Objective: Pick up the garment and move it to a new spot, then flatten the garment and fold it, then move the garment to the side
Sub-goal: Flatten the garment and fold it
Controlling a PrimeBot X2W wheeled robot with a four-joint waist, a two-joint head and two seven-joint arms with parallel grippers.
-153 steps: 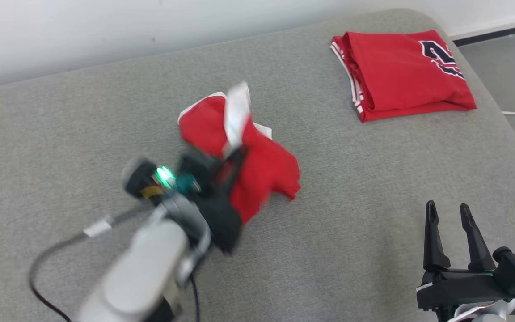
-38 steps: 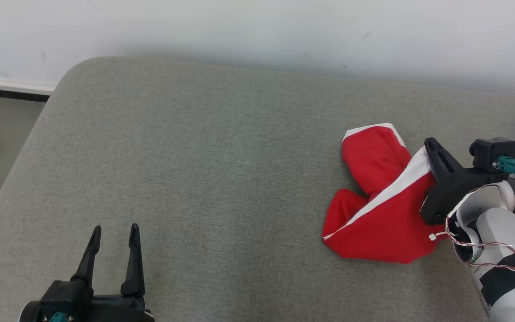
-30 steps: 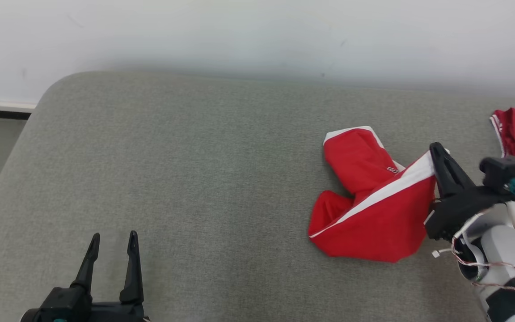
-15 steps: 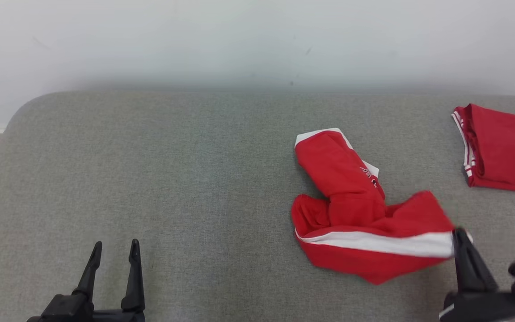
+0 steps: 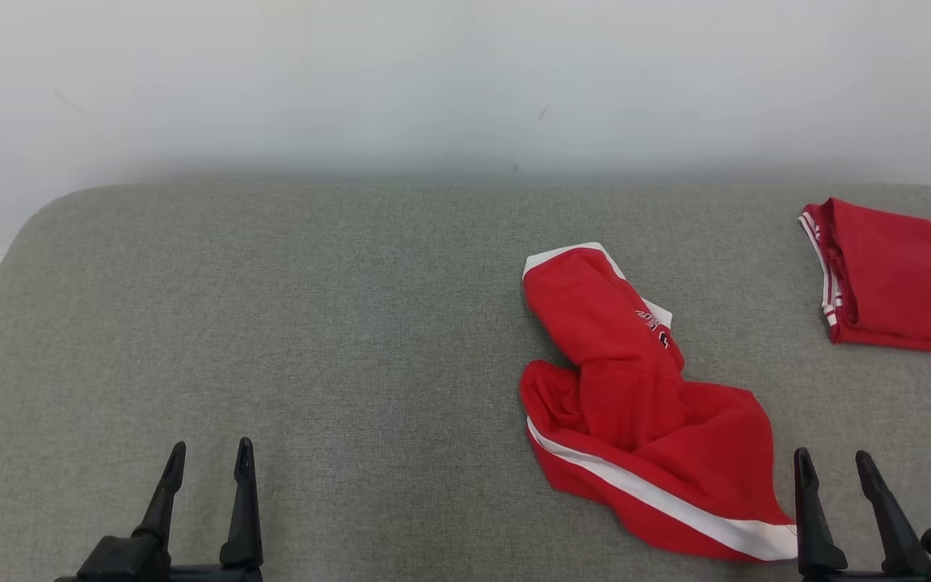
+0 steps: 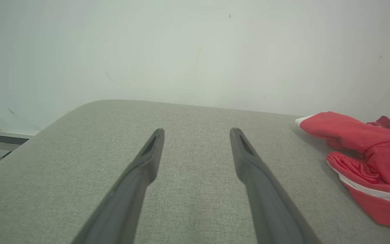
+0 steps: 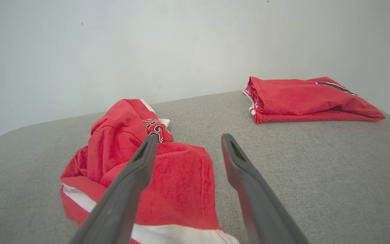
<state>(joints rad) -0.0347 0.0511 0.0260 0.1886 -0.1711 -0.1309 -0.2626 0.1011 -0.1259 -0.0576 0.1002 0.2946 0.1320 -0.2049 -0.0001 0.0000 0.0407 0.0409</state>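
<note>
A crumpled red garment (image 5: 643,404) with white trim lies right of centre on the grey cushion (image 5: 312,323); it also lies low and left in the right wrist view (image 7: 137,169) and at the right edge of the left wrist view (image 6: 371,159). My right gripper (image 5: 837,461) stands open at the lower right, just right of the garment's white hem, holding nothing. In the right wrist view its left finger (image 7: 137,169) crosses in front of the cloth. At the lower left, far from the garment, my left gripper (image 5: 207,453) is open and empty.
A second red garment (image 5: 902,279), folded, with dark lettering, rests at the cushion's far right (image 7: 303,98). A pale wall (image 5: 433,81) runs behind the cushion. The cushion's rounded left corner (image 5: 37,226) drops to a floor strip.
My right gripper has let go of the garment and pulled back toward the near edge. The cloth has slumped flat on the cushion. The camera has also swung, shifting the whole picture.
</note>
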